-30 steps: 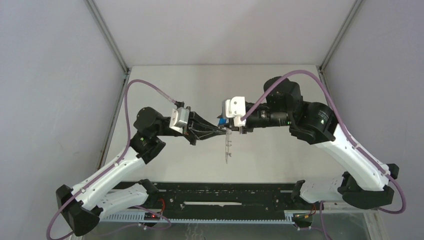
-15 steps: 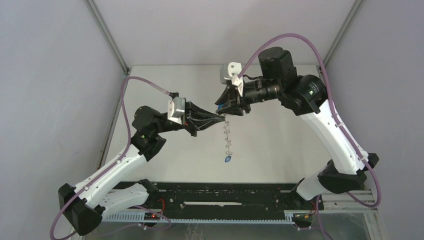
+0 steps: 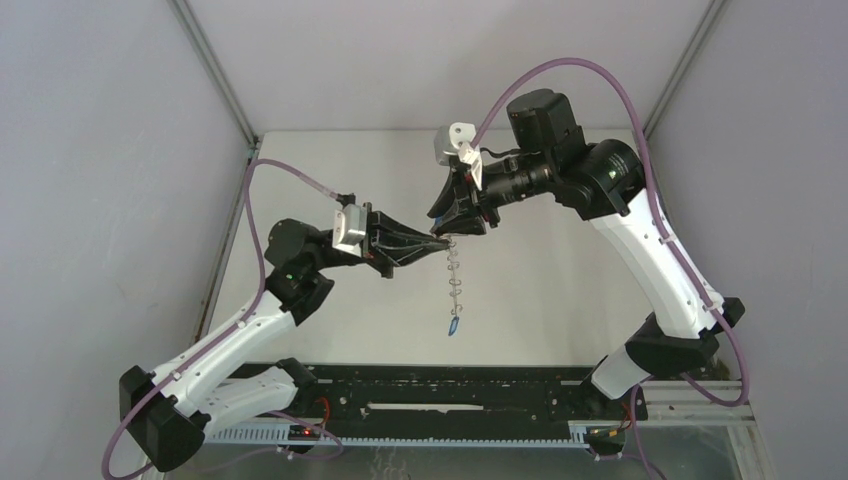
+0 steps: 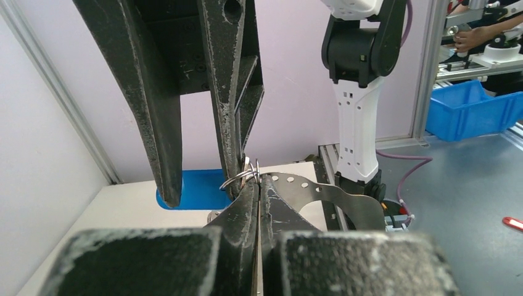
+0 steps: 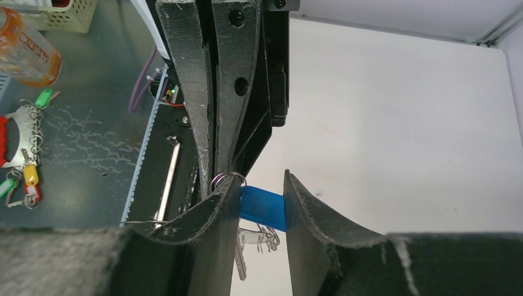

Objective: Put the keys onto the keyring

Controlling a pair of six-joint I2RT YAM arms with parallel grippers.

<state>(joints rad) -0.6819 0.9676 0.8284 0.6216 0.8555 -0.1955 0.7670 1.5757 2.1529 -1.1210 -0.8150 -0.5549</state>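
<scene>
The keyring [image 3: 455, 285] hangs edge-on above the table from my left gripper [image 3: 438, 240], which is shut on its top. In the left wrist view [image 4: 258, 180] the fingers pinch the grey perforated band [image 4: 336, 192] beside a small wire loop [image 4: 242, 179]. A blue-tagged key [image 3: 455, 326] dangles at the ring's lower end. My right gripper [image 3: 453, 222] meets the left from above and is part open around the other key's blue tag [image 5: 262, 206]. That key's metal blade [image 5: 240, 266] hangs below, and its wire loop [image 5: 228, 180] touches the left fingers [image 5: 216, 92].
A black rail [image 3: 450, 400] runs along the table's near edge. Grey enclosure walls stand on both sides. Off the table, the right wrist view shows an orange bottle [image 5: 24, 49] and another ring with coloured tags [image 5: 21, 154].
My right arm has turned about its fingertips, its gripper now tilted down onto the left one. The left gripper rose slightly. The keyring hangs lower, with a blue tag showing at its end.
</scene>
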